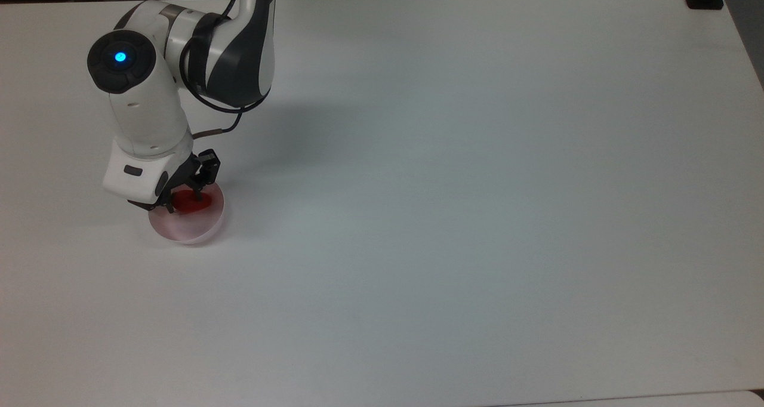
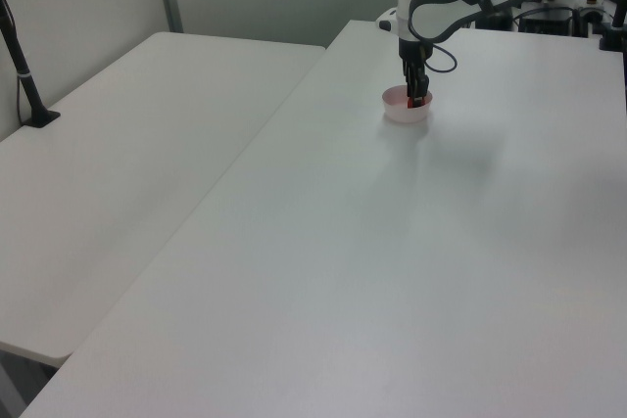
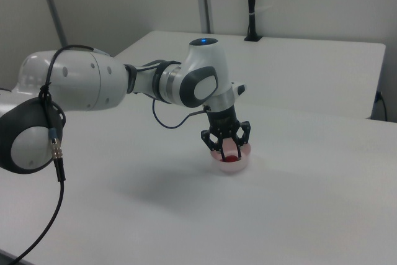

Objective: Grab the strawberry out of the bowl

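One pale pink bowl (image 1: pixel 190 227) stands on the white table (image 1: pixel 477 216) toward the top view's left, holding one red strawberry (image 1: pixel 190 203). The gripper (image 1: pixel 186 197) reaches down into the bowl, its fingers slightly apart on either side of the strawberry; whether they grip it cannot be told.

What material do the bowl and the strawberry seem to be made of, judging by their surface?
The bowl looks like thin plastic: pale pink, smooth and plain, and slightly see-through at the wall. The strawberry is bright, even red; whether it is real fruit or a plastic imitation cannot be told from its look. It lies inside the bowl, between the fingers of the end effector.
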Controlling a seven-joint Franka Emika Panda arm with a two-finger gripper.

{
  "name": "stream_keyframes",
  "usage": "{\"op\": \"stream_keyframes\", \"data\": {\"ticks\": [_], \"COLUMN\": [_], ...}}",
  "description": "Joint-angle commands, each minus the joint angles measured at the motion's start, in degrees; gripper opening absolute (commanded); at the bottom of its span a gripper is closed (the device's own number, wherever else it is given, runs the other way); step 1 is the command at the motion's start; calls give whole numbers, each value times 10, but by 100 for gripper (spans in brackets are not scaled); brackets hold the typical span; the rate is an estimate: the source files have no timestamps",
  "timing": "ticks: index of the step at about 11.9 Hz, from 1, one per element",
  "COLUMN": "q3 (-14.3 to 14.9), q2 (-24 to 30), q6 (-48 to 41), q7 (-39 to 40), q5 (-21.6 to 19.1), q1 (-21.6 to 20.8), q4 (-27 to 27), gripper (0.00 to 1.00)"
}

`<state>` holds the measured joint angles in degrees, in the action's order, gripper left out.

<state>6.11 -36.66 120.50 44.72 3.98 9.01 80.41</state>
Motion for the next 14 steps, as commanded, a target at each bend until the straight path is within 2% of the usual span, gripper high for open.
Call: {"op": "stream_keyframes", "data": {"ticks": [1, 5, 8, 10, 11, 13, 14], "q3": [-2, -4, -9, -11, -11, -7, -6], "q2": [-1, 10, 19, 26, 32, 31, 29], "q6": [-4, -35, -35, -35, -36, -34, -34], "q7": [-49, -57, -92, -108, -108, -102, -76], "q5": [5, -1, -3, -22, -22, -16, -7], "q1": [-1, -1, 0, 2, 2, 4, 7], "q4": [-3, -7, -9, -10, -9, -8, -6], "gripper": [38, 35, 35, 35, 38, 63, 66]}}
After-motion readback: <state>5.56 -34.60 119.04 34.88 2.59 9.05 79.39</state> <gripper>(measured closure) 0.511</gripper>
